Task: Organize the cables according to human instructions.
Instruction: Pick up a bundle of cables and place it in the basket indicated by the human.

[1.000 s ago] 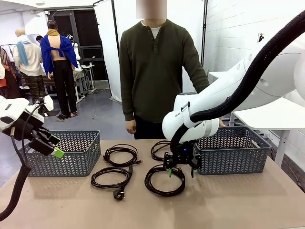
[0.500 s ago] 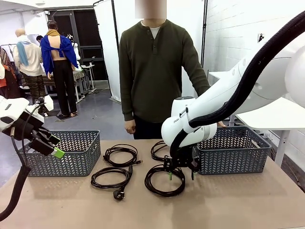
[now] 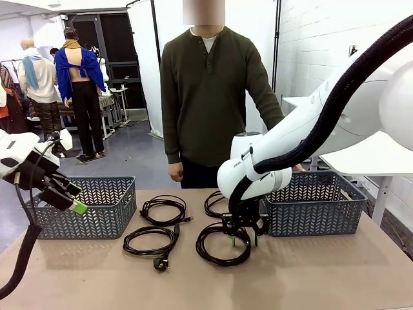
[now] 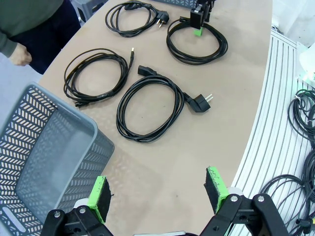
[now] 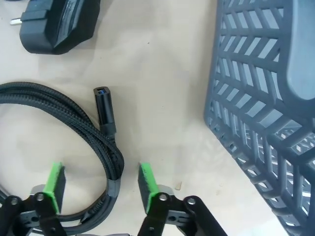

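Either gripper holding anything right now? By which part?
Nothing held yet. Right gripper straddles the braided cable just behind its connector, jaws not closed on it. Left gripper open, empty.

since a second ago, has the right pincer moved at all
Yes. The right pincer has sunk slightly against the right basket, coming down over the near cable coil, and its fingers have drawn closer together.

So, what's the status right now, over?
Left end effector open, raised near the left basket. Right end effector open, pads straddling a coiled cable on the table, not gripping yet. Right basket close beside; nothing blocking.
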You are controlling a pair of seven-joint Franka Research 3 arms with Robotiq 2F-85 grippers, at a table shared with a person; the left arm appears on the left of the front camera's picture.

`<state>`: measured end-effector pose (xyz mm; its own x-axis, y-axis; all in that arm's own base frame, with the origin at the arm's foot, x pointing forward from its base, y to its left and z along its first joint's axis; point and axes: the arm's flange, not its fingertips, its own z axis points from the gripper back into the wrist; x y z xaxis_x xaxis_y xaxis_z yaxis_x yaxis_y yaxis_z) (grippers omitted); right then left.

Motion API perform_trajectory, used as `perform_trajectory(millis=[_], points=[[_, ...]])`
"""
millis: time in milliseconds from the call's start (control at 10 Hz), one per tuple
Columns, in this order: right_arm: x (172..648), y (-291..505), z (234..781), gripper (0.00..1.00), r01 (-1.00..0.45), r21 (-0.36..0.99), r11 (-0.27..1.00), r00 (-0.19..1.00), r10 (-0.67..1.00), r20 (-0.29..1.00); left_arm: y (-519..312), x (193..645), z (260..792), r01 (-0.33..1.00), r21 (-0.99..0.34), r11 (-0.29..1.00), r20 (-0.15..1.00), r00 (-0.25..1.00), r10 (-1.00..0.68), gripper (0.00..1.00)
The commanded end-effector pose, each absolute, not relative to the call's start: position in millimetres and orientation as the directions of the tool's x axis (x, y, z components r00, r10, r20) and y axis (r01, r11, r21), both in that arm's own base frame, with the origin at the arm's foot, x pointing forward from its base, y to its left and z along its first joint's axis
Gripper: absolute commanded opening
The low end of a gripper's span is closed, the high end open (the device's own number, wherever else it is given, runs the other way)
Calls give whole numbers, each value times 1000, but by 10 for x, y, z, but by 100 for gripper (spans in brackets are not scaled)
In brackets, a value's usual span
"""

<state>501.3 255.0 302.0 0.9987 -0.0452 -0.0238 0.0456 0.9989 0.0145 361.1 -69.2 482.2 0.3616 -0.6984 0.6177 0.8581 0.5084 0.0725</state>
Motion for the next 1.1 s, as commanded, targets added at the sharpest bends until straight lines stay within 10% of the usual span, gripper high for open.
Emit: perform_trajectory(millis=[0,200,1000], points=[[5065,2591,2997,28,81,-4,997,996,-82,-27,-667,3634,4806,868,67,492,629,347,-696,100],[5045,2566,2987,0,92,1,996,995,-92,-32,-667,3634,4806,868,67,492,629,347,-696,100],[4989,2593,3079,0,88,-7,996,995,-88,-46,-667,3634,4806,868,67,492,629,347,-696,100]])
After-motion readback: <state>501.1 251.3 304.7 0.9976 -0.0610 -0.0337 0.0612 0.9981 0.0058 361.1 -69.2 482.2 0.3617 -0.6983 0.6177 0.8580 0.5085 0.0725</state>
